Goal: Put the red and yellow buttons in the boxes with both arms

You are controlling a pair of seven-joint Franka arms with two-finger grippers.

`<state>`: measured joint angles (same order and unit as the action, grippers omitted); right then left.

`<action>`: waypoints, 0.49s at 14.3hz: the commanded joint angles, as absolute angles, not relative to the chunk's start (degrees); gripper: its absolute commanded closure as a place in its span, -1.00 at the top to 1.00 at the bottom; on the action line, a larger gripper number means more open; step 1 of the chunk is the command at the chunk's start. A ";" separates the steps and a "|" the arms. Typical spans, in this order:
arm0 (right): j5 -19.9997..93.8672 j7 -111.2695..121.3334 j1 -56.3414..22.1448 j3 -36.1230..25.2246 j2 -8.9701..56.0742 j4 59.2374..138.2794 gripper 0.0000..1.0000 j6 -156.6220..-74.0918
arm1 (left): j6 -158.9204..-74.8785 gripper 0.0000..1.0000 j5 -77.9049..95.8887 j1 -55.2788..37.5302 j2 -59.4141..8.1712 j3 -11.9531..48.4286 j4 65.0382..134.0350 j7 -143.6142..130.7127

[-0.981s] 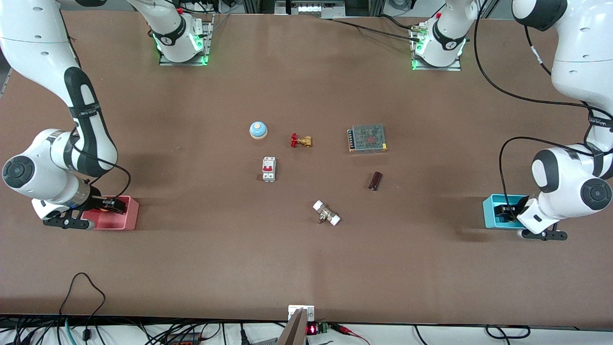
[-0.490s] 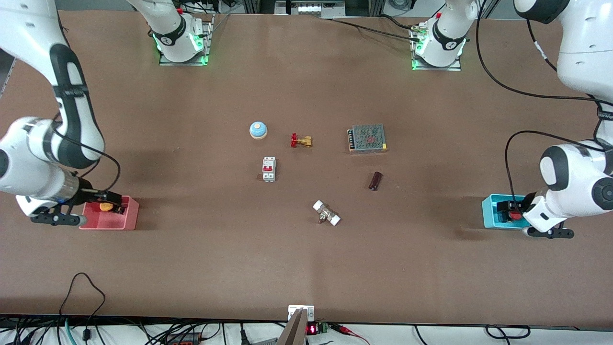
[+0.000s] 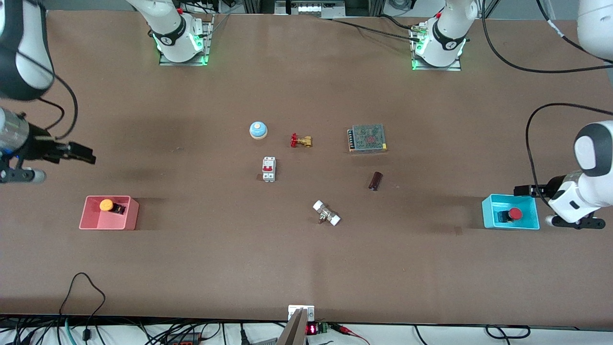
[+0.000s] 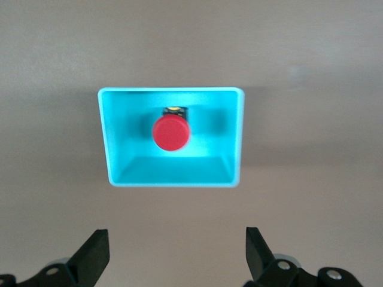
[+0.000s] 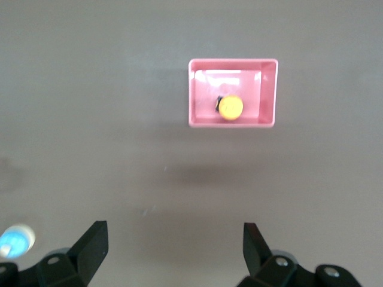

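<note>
— While the left gripper (image 4: 175,254) hangs above the table beside the cyan box (image 3: 488,212), how do its fingers stand?

— Spread wide, holding nothing. Two black wedge-shaped fingertips (image 4: 96,254) frame the smooth, glossy plastic bin in the left wrist view. The red button (image 3: 515,213) sits inside it, a round mushroom cap on a small black base.

— And the right gripper (image 3: 81,152)?

— Also wide apart and empty, up over bare table toward the right arm's end. The salmon-pink box (image 3: 129,213) lies nearer the front camera, with the orange-yellow button (image 3: 106,205) resting in it, cap up.

— What differs from half a second ago?

— Both grippers were then low at their boxes, fingers just about the buttons. Now each has risen clear, the right much higher. Buttons and boxes have not shifted.

— The rest of the matte brown table (image 3: 306,268)?

— A blue dome bell (image 3: 258,130), a brass valve (image 3: 301,141) with a red handle, a white breaker (image 3: 268,169) with red switches, a perforated metal power supply (image 3: 368,138), a dark cylinder (image 3: 375,180), a white-capped fitting (image 3: 326,213). None has moved.

— Any writing?

— Nothing legible.
</note>
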<state>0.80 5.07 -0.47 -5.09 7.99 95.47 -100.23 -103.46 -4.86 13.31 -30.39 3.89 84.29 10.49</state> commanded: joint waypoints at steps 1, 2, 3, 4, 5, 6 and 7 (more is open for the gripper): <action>-0.09 5.19 -0.26 -2.74 2.29 97.39 1.00 -95.29 | -96.43 1.00 -4.66 11.61 -30.15 5.71 78.15 9.76; -0.35 3.27 -0.26 -2.12 1.07 97.47 1.00 -93.97 | -94.50 1.00 -4.48 10.12 -29.54 5.97 77.00 9.58; -0.26 1.16 -0.35 -2.02 0.53 97.47 1.00 -93.35 | -92.66 1.00 -4.66 8.37 -28.66 5.98 75.77 8.36; -0.26 1.32 -0.26 -1.93 0.53 97.38 1.00 -93.17 | -89.42 1.00 -4.75 6.17 -28.22 5.98 74.63 6.00; -0.18 1.14 -0.26 -1.93 0.70 97.30 1.00 -93.16 | -85.21 1.00 -4.75 4.76 -27.34 5.98 73.40 3.80; -0.26 1.14 -0.26 -1.93 0.88 97.21 1.00 -93.43 | -82.03 1.00 -4.66 4.22 -26.64 5.98 72.17 2.82; -0.26 1.14 -0.26 -1.93 0.97 97.21 1.00 -93.34 | -79.57 1.00 -4.48 4.04 -25.93 6.06 70.77 2.73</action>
